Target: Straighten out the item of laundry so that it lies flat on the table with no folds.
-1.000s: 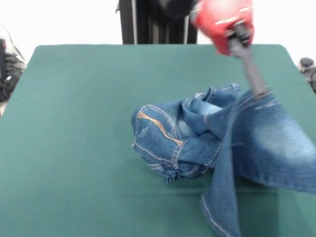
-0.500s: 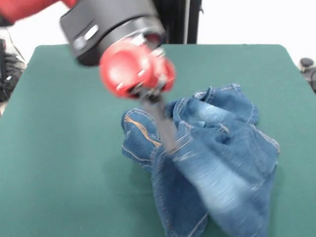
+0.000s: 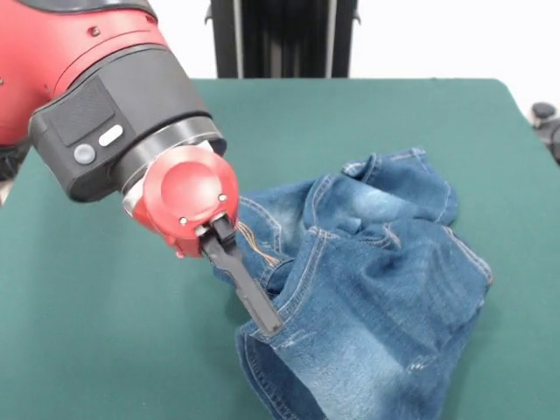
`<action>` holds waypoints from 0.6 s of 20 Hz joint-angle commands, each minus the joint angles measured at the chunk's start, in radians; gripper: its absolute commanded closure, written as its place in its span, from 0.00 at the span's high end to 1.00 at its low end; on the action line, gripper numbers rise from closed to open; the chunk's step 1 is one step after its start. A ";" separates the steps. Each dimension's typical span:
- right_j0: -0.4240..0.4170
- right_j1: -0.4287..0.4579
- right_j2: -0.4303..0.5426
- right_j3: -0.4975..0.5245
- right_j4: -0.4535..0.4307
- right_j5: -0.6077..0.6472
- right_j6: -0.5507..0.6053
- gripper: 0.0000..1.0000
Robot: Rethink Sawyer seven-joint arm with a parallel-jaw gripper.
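A red and black arm reaches down over a green table (image 3: 105, 350); its claw (image 3: 268, 322) is clamped on a fold of the rumpled jeans (image 3: 385, 297); the jeans lie right of centre, their lower edge cut off by the frame.

The jeans (image 3: 376, 289) are mid-blue denim, fading to a pale, whitish blue in a patch near the top of the heap and again low down towards the bottom edge. Tan-orange stitching runs along the seams and hems — a few curved orange lines show just beside the black gripper (image 3: 267, 322). The tabletop (image 3: 105, 341) is a plain dark green with no pattern. The arm (image 3: 114, 114) is bright red at its upper casing, then a dark grey-black collar with a small white oval mark and a grey round button, then a glossy red end cap.
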 commanded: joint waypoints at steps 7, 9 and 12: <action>0.101 -0.084 -0.078 -0.107 0.086 0.104 -0.060 1.00; 0.111 -0.126 -0.094 -0.108 0.049 0.085 -0.069 1.00; 0.191 -0.244 -0.254 -0.234 -0.036 0.046 0.204 1.00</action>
